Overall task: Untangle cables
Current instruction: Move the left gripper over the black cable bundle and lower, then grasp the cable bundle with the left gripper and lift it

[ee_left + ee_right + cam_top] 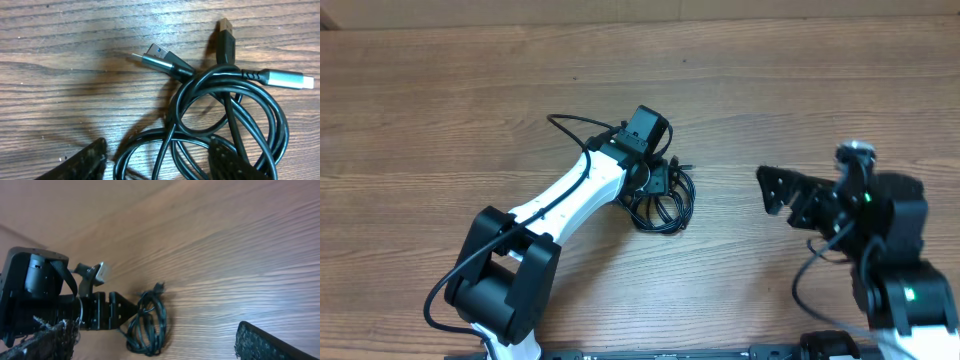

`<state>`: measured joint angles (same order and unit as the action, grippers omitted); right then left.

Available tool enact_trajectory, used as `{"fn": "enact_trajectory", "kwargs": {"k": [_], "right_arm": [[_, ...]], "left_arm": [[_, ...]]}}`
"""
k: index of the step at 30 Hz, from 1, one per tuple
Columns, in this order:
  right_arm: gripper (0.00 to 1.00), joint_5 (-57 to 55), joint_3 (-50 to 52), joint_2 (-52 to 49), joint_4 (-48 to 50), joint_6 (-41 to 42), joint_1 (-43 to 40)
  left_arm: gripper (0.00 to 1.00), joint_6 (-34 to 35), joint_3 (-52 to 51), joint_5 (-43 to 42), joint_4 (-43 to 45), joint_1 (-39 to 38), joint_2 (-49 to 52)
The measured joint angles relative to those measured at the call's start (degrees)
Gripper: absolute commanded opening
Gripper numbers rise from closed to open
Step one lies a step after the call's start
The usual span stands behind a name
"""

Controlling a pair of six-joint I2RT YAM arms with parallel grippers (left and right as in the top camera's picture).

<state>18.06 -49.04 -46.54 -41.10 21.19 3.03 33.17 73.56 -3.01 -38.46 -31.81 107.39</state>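
Over the cables (215, 75), the left gripper (159, 152) straddles their loops, jaws half apart.

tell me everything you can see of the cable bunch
The cables are thin, glossy black cords, coiled into overlapping loops in one bunch, lying flat on the wooden table. Four plugs stick out of it: one dark metallic, two black, one silver. The left gripper straddles the lower loops, jaws apart; whether it touches them is unclear.

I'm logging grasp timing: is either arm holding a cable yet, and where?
Nothing is gripped yet. The left gripper straddles the lower loops of the cables, jaws apart; the right gripper is open and empty.
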Motion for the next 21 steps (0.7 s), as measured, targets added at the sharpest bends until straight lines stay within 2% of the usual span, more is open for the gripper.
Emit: {"fn": "enact_trajectory", "kwargs": {"k": [8, 21], "right_arm": [[1.00, 6.71, 0.00, -11.06, 2.91, 0.02, 0.00], [1.00, 9.03, 0.00, -12.66, 5.95, -0.02, 0.00]], "left_arm": [[0.56, 1.33, 0.00, 1.20, 1.05, -0.09, 2.29], [0.52, 2.75, 0.00, 1.33, 4.44, -0.09, 4.04]]}}
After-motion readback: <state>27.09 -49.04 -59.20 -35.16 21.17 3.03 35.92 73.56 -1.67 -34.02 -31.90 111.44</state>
